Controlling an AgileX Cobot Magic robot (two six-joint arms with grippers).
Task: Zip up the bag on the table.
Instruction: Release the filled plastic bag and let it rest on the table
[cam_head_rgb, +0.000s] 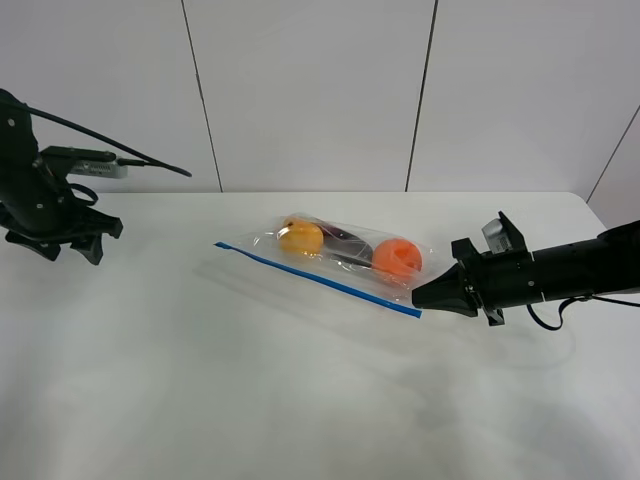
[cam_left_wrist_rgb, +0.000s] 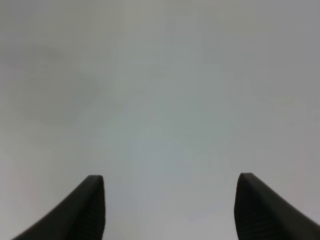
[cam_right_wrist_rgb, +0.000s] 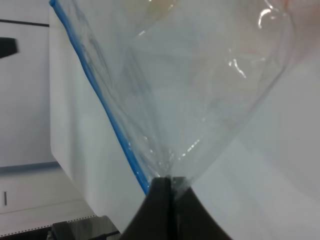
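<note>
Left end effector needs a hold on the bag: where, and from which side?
The free left end of the blue zip strip, approached from the left, probably low along the table. The bag bulges with things inside, and the right end effector pinches the strip's other end; the left end effector is open.

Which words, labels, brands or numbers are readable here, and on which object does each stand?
None are readable. The clear plastic zip-lock bag with a blue zip strip shows no print; the smooth white table bears no text; the black left gripper and right gripper show no legible marking.
</note>
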